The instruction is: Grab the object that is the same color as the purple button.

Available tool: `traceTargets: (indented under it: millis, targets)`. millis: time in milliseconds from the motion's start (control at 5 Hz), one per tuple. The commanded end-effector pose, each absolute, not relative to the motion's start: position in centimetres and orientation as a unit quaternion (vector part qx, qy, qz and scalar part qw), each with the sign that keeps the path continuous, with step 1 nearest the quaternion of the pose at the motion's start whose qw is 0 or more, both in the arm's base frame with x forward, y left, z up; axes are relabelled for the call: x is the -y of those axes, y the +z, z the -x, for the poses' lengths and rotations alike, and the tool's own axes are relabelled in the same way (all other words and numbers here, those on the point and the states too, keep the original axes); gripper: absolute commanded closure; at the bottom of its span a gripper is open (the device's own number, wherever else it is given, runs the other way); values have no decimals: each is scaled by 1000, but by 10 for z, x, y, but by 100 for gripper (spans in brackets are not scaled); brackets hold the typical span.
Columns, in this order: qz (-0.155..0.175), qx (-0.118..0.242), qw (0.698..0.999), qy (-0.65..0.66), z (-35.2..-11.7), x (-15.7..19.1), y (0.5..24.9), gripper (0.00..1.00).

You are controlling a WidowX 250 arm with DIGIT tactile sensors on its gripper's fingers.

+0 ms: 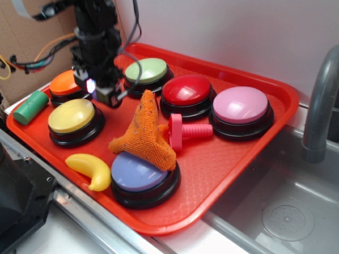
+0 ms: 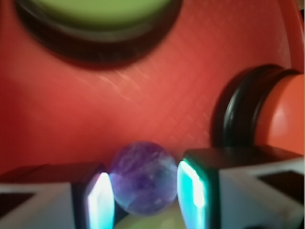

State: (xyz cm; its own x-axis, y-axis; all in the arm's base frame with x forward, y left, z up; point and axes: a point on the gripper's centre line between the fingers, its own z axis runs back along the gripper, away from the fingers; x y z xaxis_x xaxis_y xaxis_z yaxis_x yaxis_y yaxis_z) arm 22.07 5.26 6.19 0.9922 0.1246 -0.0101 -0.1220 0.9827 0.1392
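Note:
In the wrist view a small glossy dark-purple ball (image 2: 143,179) sits between the two lit pads of my gripper (image 2: 145,195). Both pads press against its sides, just over the red tray (image 2: 119,105). In the exterior view my gripper (image 1: 103,92) is low between the orange, yellow and green buttons, and it hides the ball. The purple button (image 1: 139,174), a lavender dome on a black base, is at the tray's front. An orange cloth (image 1: 145,129) partly covers it.
On the red tray (image 1: 222,159) stand a green button (image 1: 152,70), red button (image 1: 186,90), pink-lilac button (image 1: 241,106), orange button (image 1: 66,83) and yellow button (image 1: 71,115). A pink screw toy (image 1: 185,130), banana (image 1: 90,168) and green cylinder (image 1: 30,107) lie around. A sink (image 1: 286,211) and faucet (image 1: 318,106) are on the right.

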Motion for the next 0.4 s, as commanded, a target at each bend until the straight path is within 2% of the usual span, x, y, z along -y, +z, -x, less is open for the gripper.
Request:
traceTargets:
  millis: [0, 200]
  targets:
    - [15, 61, 995, 74, -238, -34, 134, 100]
    - [34, 81, 993, 77, -241, -24, 147, 100]
